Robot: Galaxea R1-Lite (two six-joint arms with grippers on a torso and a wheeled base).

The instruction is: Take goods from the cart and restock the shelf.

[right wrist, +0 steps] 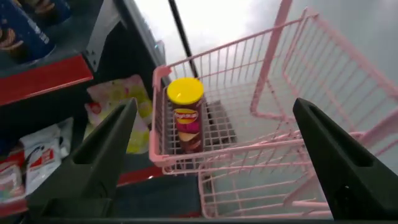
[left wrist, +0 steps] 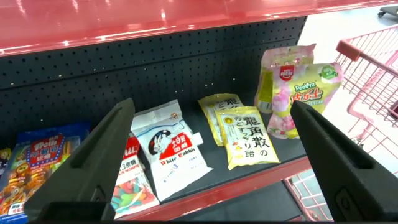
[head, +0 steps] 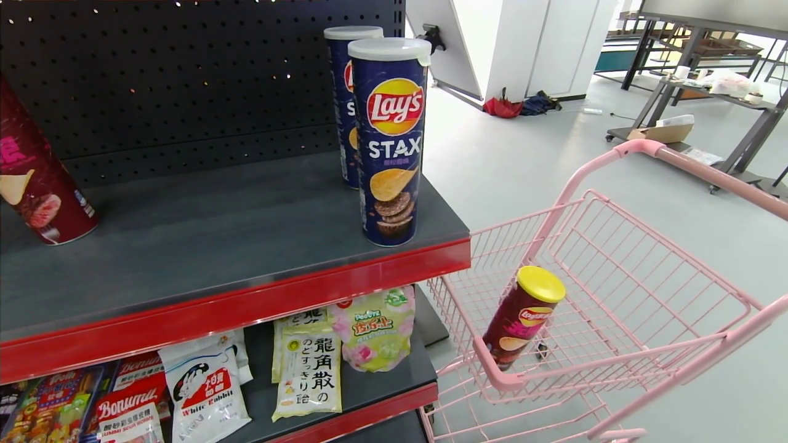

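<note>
- A dark red chip can (head: 523,317) (right wrist: 186,118) with a yellow lid stands in the pink cart (head: 640,147) (right wrist: 186,158). It sits lid up and slightly tilted in the corner of the upper basket nearest the shelf.
- The right gripper (right wrist: 216,109) faces the cart with its fingers spread wide and nothing between them. It is well clear of the can.
- The left gripper (left wrist: 211,115) is likewise spread and empty, facing the lower shelf level.
- On the upper shelf board (head: 215,234), two tall blue chip cans stand upright near the end beside the cart. One blue can (head: 392,141) is at the front edge, and the other blue can (head: 345,92) is just behind it.
- Another dark red can (head: 34,184) stands at the far left of the same board.
- On the lower level lie flat snack bags: a white bag (head: 203,387) (left wrist: 171,155), a yellow bag (head: 308,363) (left wrist: 249,137) and a pale green pouch (head: 375,332) (left wrist: 311,93).
</note>
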